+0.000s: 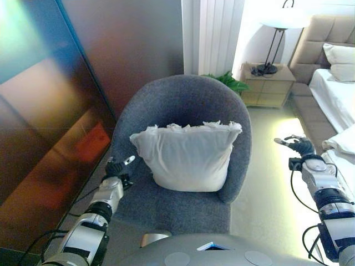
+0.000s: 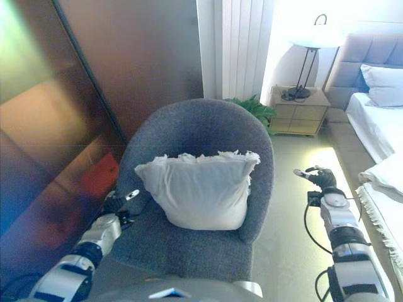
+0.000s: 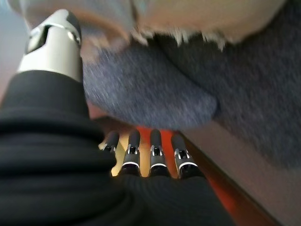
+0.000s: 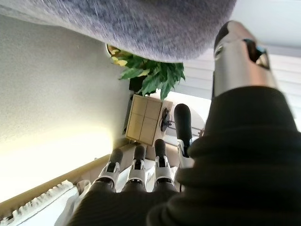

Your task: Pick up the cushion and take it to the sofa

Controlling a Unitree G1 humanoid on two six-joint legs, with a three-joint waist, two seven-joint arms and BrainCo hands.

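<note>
Both my hands hold nothing, fingers straight and relaxed. My left hand (image 1: 117, 168) hangs at the chair's (image 1: 166, 105) nine o'clock side, just beside the seat edge. My right hand (image 1: 299, 146) hovers well off at three o'clock, over the floor by the bed (image 1: 335, 94). Between them the cushion (image 1: 186, 155) stands on the seat, leaning against the backrest.

One cushion (image 1: 187, 157) on show, white and frilled, sitting on the one grey armchair (image 1: 166, 105). Two robot hands in the count: the left robot hand (image 1: 117, 167) at the chair's left edge, the right robot hand (image 1: 298, 145) out on the right. Far right, one bedside cabinet (image 1: 268, 85), one lamp (image 1: 275, 39) on it, one green plant (image 1: 230, 82) beside it, and one bed (image 1: 334, 94) carrying one pillow (image 1: 339, 56).
</note>
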